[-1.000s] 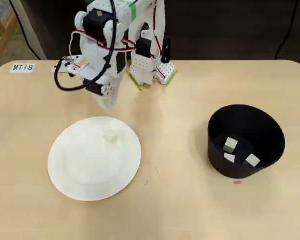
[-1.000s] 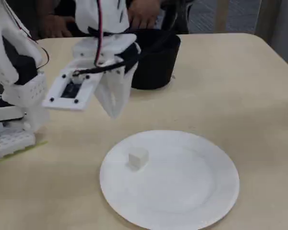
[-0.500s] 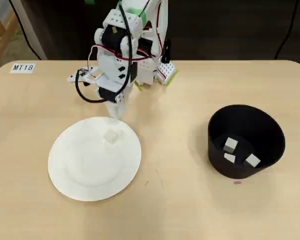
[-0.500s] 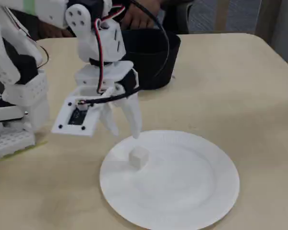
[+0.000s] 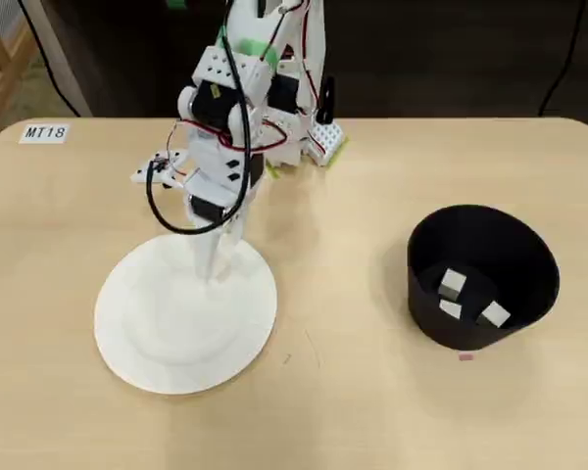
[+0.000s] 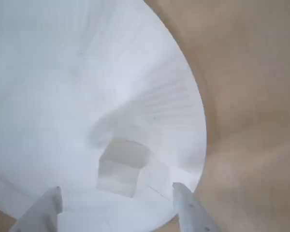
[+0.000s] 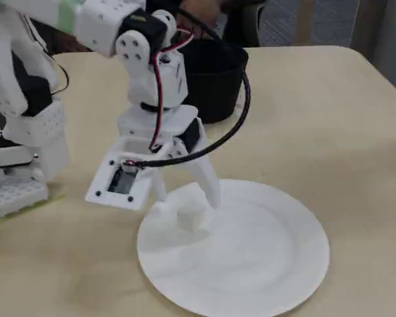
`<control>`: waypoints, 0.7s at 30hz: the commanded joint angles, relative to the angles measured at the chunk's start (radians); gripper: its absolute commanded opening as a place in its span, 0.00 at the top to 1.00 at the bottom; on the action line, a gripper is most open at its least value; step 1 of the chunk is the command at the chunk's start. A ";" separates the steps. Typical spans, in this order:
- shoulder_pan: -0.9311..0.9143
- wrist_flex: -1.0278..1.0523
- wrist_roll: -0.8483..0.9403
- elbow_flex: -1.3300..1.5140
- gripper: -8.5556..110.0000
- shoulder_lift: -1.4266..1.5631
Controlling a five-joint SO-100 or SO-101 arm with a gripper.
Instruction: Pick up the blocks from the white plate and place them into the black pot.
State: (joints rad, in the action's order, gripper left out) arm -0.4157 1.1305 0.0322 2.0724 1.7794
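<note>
Arm: the white printed arm with red and black wires has swung from above the bare tabletop, beside the plate, down onto the plate's near-base edge within the last second.
Gripper: the white two-finger gripper (image 7: 188, 206) now stands tips-down on the plate; half a second ago its tips hung just above the rim. Fingers (image 6: 189, 212) are spread apart, one on each side of the cube, not yet clamped.
Remaining block: one small pale-white cube (image 6: 122, 166) lies on the plate between the fingertips in the wrist view, in the same spot as before; the gripper hides it in the overhead view.
Plate: the large round flat white plate (image 5: 157, 338) sits on the tan wooden table (image 5: 353, 411), unmoved.
Pot: the matte black round pot (image 5: 482, 276) stands well apart from the plate, unchanged.
Delivered blocks: three small pale cubes (image 5: 454, 284) lie inside the pot, same count as earlier.
</note>
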 commanded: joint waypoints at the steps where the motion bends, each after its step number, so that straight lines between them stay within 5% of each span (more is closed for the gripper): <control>1: -0.006 0.005 0.002 -0.072 0.64 -0.044; 17: -0.008 -0.029 -0.008 -0.265 0.66 -0.313; 21: -0.009 -0.043 -0.015 -0.285 0.73 -0.351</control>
State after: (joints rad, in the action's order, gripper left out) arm -0.4249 1.1060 0.0261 1.8239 1.4419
